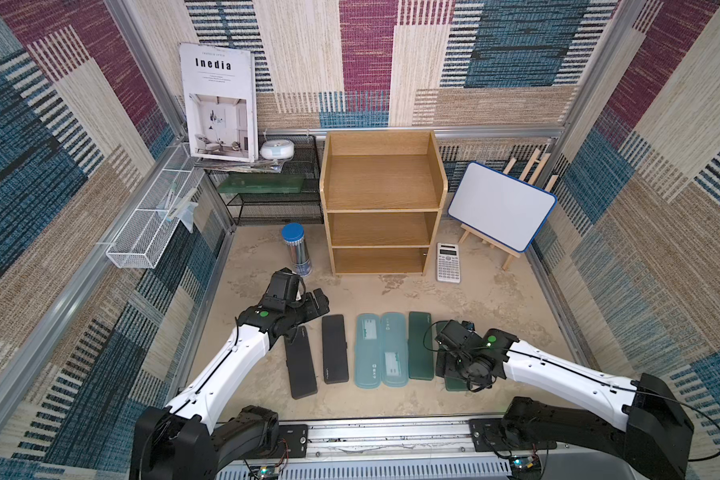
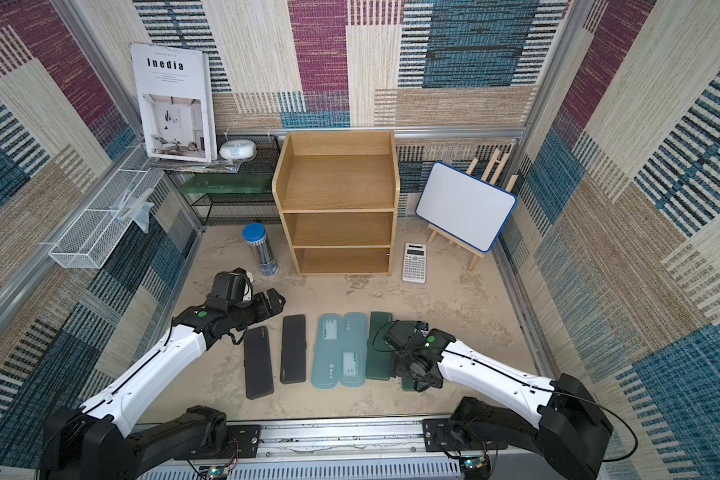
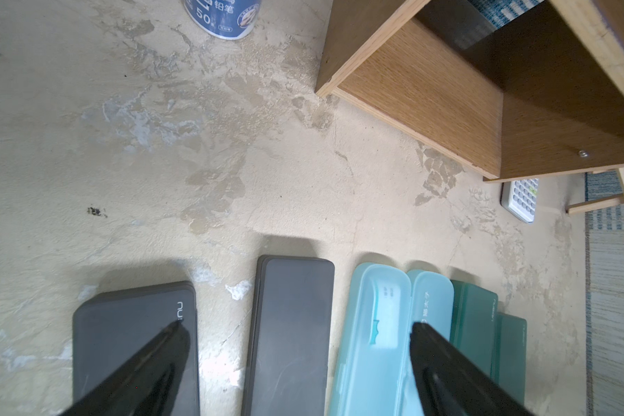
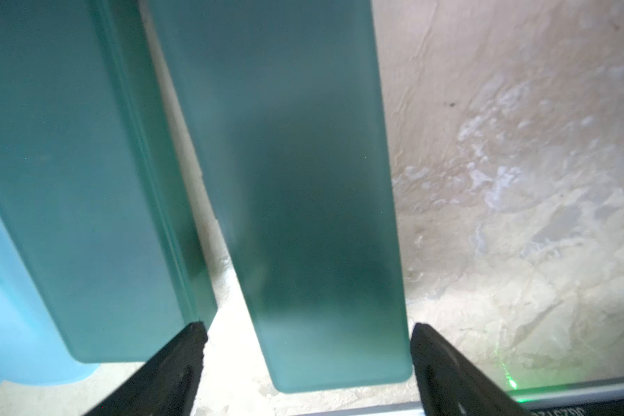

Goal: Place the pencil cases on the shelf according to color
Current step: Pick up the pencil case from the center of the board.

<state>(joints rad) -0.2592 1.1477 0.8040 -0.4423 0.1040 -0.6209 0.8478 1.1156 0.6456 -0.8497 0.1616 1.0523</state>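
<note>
Pencil cases, six, flat on the table in one row near its front edge, long sides parallel, all off the shelf:
- black case [image 1: 301, 362], left end of the row, set a little nearer the front edge
- second black case [image 1: 334, 349], just beside it, a gap between
- two light teal cases [image 1: 368, 351] [image 1: 393, 349], side by side, touching
- dark green case [image 1: 420, 345], close beside the teal pair
- second dark green case [image 4: 321, 216], right end of the row, largely covered by the right arm in both top views

Shelf [image 1: 379, 180]: light wood, three tiers, at the middle of the back edge, every tier bare

Right gripper [image 4: 307, 326]: fingers spread wide, straddling the near end of the second dark green case; contact cannot be told

Left gripper [image 3: 296, 323]: fingers apart, holding nothing, above the far ends of the black cases

Calculator [image 1: 448, 262]: on the table just right of the shelf

Pencil tube [image 1: 297, 249], blue lid: left of the shelf
</note>
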